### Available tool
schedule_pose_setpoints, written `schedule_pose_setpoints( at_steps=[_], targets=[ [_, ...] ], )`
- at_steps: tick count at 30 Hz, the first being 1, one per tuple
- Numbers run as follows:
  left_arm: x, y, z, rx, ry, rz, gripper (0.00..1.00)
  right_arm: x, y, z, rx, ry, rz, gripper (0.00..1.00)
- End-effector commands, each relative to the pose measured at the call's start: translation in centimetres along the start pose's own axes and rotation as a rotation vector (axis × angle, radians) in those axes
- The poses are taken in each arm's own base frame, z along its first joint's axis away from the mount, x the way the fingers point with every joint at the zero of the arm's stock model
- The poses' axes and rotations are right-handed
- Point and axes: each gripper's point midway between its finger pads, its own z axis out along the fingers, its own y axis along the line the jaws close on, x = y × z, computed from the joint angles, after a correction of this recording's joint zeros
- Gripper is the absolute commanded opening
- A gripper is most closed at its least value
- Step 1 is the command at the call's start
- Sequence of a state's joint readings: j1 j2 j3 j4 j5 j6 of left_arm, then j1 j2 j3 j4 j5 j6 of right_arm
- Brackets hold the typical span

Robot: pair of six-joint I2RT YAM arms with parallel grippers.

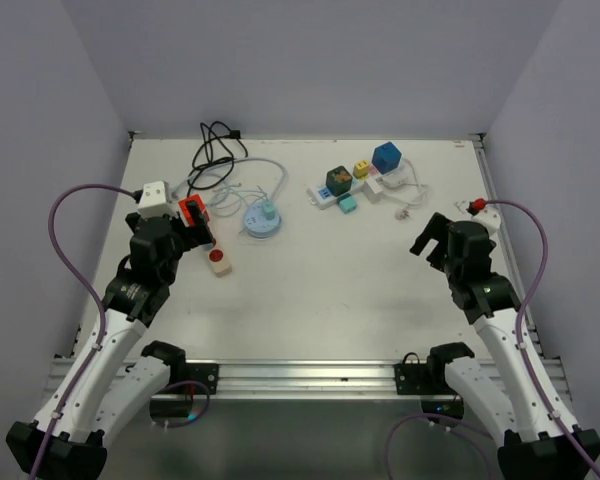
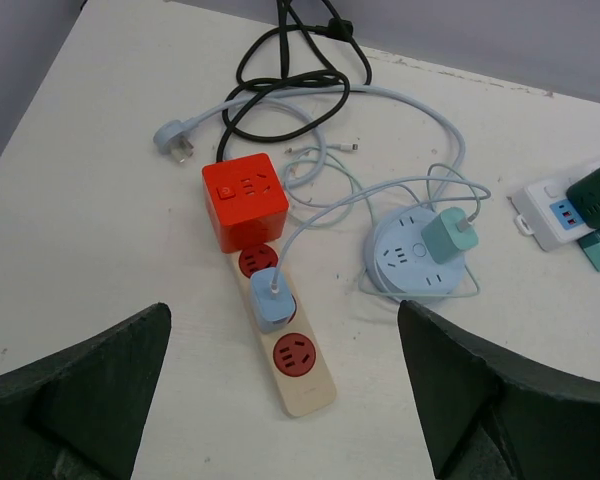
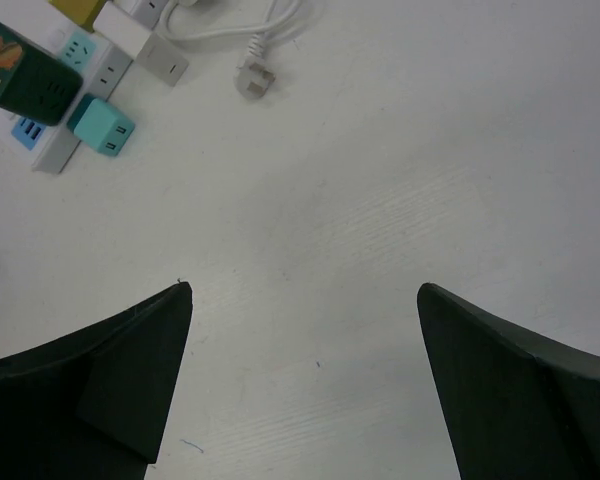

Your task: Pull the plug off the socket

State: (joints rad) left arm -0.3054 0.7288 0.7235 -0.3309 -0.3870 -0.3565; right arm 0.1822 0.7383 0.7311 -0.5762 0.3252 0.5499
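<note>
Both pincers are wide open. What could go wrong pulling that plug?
The cream power strip with red sockets looks unfastened, so tugging the pale blue plug could lift it; the right pincer is far away. The red cube adapter sits close to that plug, so a finger of the left pincer might knock it.

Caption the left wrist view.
Open left gripper above a power strip holding a blue plug and a red cube adapter; nothing gripped.

White table (image 1: 340, 290), plain lavender-grey walls (image 1: 310, 60) on three sides, metal rail (image 1: 310, 378) along near edge, even light.
</note>
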Motion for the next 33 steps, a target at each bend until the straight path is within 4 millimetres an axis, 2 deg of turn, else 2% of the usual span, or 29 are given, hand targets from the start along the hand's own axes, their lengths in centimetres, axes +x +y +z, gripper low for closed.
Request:
schedule_pose_setpoints(
  at_steps=[1,3,5,7,8,11,12,13,15,16,17,19,20,22,23,25,26,27,28,29,30,31,32,33],
  targets=[
    [-1.4,0.2,-0.3,-0.016,-0.032,-0.026,1.0,-2.6,-0.5,-1.1,0.047,-0.076,0.036,0.99],
    [-1.4,0.2,-0.3,-0.016,-0.033,-0.025,1.0,-2.7,-0.8,-1.3,0.05,-0.098,0.058,0.99],
    [-1.5,0.2,-0.4,-0.015,-0.037,-0.027,1.0,-1.7,1.0,-1.0,-0.064,-0.08,0.048,0.99],
    [-1.7,0.2,-0.5,-0.013,-0.041,-0.03,1.0,-1.5,3.2,-0.9,-0.195,-0.078,0.007,0.99],
    [-1.8,0.2,-0.6,-0.013,-0.047,-0.031,1.0,-0.5,4.6,-1.2,-0.287,-0.04,-0.015,0.99],
    [-2.1,0.4,-0.9,-0.016,-0.066,-0.038,1.0,-0.3,7.2,-2.2,-0.459,-0.041,-0.088,0.99],
    [-2.2,0.5,-0.9,-0.018,-0.069,-0.04,1.0,0.6,9.2,-3.4,-0.599,-0.002,-0.115,0.99],
    [-2.2,0.5,-0.9,-0.021,-0.066,-0.038,1.0,0.5,10.8,-3.8,-0.689,-0.001,-0.123,0.99],
    [-2.5,0.7,-1.2,-0.032,-0.075,-0.048,1.0,2.0,12.8,-4.7,-0.805,0.067,-0.154,0.99],
    [-2.6,0.9,-1.3,-0.038,-0.079,-0.052,1.0,3.0,13.3,-4.2,-0.803,0.114,-0.179,0.99],
    [-2.8,1.0,-1.4,-0.042,-0.086,-0.055,1.0,3.8,14.9,-5.4,-0.85,0.139,-0.23,0.99],
    [-3.2,1.4,-1.8,-0.058,-0.107,-0.068,1.0,4.6,16.1,-5.2,-0.819,0.12,-0.303,0.99],
    [-3.3,1.6,-2.0,-0.065,-0.115,-0.074,1.0,5.6,18.0,-6.8,-0.877,0.126,-0.347,0.99],
    [-3.8,2.1,-2.4,-0.088,-0.138,-0.089,1.0,6.0,19.9,-7.2,-0.88,0.096,-0.387,0.99],
    [-4.0,2.6,-2.6,-0.107,-0.151,-0.097,1.0,7.5,22.0,-8.4,-0.918,0.116,-0.441,0.99],
    [-4.2,3.2,-2.9,-0.137,-0.163,-0.11,1.0,8.4,24.9,-9.9,-0.935,0.07,-0.499,0.99],
    [-4.6,3.7,-3.3,-0.161,-0.181,-0.121,1.0,10.5,26.1,-9.0,-0.918,0.1,-0.549,0.99],
    [-4.6,3.9,-3.4,-0.17,-0.183,-0.124,1.0,10.7,27.4,-9.1,-0.92,0.078,-0.562,0.99],
    [-4.7,4.0,-3.5,-0.173,-0.188,-0.126,1.0,10.5,29.2,-10.1,-0.925,0.046,-0.565,0.99],
    [-4.9,4.2,-3.7,-0.179,-0.198,-0.13,1.0,12.8,30.2,-8.7,-0.893,0.079,-0.611,0.99],
    [-4.9,4.4,-3.8,-0.189,-0.199,-0.131,1.0,13.3,31.4,-8.6,-0.895,0.073,-0.618,0.99],
    [-5.1,4.6,-3.9,-0.199,-0.205,-0.134,1.0,13.2,33.4,-9.3,-0.913,0.057,-0.613,0.99],
    [-5.5,5.0,-4.3,-0.218,-0.219,-0.142,1.0,13.8,34.4,-9.0,-0.912,0.061,-0.624,0.99],
    [-5.5,5.3,-4.5,-0.233,-0.223,-0.148,1.0,16.2,35.3,-7.7,-0.899,0.095,-0.663,0.99]
  ],
)
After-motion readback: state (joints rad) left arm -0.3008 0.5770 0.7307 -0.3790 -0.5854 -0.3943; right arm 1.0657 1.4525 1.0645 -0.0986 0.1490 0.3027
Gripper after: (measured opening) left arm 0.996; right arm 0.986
